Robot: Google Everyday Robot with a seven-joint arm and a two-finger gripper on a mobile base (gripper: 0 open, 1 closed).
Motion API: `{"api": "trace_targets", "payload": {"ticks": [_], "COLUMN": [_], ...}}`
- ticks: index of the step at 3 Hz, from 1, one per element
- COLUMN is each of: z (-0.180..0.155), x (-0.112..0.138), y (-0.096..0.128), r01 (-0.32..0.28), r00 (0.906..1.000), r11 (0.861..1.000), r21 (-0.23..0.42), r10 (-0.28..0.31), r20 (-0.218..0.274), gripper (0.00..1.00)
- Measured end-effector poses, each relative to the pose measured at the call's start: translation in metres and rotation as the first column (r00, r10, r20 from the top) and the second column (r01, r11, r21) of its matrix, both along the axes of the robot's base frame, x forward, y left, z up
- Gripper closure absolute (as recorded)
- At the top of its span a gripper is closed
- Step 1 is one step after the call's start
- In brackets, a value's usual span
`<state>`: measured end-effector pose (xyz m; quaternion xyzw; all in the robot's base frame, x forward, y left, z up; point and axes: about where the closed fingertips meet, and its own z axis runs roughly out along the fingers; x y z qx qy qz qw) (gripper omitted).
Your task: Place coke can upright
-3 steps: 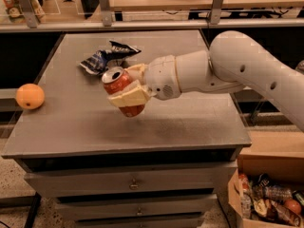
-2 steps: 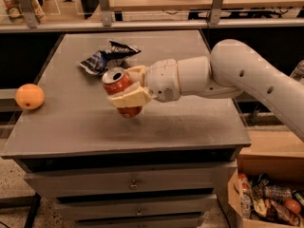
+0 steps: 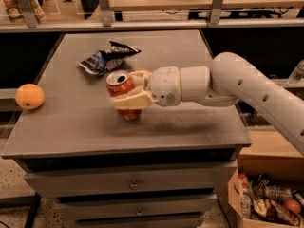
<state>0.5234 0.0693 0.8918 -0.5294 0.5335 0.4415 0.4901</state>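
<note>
Presently the small red aluminium coke can with the silver lid (image 3: 121,93) is being let go by the cream-coloured two-finger tool (image 3: 129,90) at the end of the thick white arm (image 3: 247,84), which is reached in across the grey flat-topped desk (image 3: 71,127). The tool is opening around the can: one of its fingers (image 3: 135,100) is seen across the front of the red body, and the other is seen behind it near the rim. The can is at the middle of the desk top, with its base at or just above the surface. Whether contact is made cannot be told, though a shadow lies directly beneath. The long axis is nearly vertical, with the silver lid pointed upward and leaned a little toward the round orange fruit (image 3: 30,96) at the desk's edge, and the base set slightly the other way. For the step to be done well, it is judged that the fingers should go on being parted, evenly and slowly, and the tool be drawn back along the arm's line so that the can is not brushed. The crumpled blue-and-white foil snack bag (image 3: 107,58) lies well behind and is not in the way.
</note>
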Motion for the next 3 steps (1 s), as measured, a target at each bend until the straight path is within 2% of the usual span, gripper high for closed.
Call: {"api": "trace_targets", "payload": {"ticks": [2, 3], "z": [-0.0025, -0.0019], "x": [0.0005, -0.0025], "y": [-0.0023, -0.0042], "r01": [-0.012, -0.015], "r00": [0.9998, 0.9997], "r11": [0.999, 0.998], "r21": [0.051, 0.062], "r10": [0.013, 0.016], "r20": [-0.017, -0.017], "gripper": [0.13, 0.0]}}
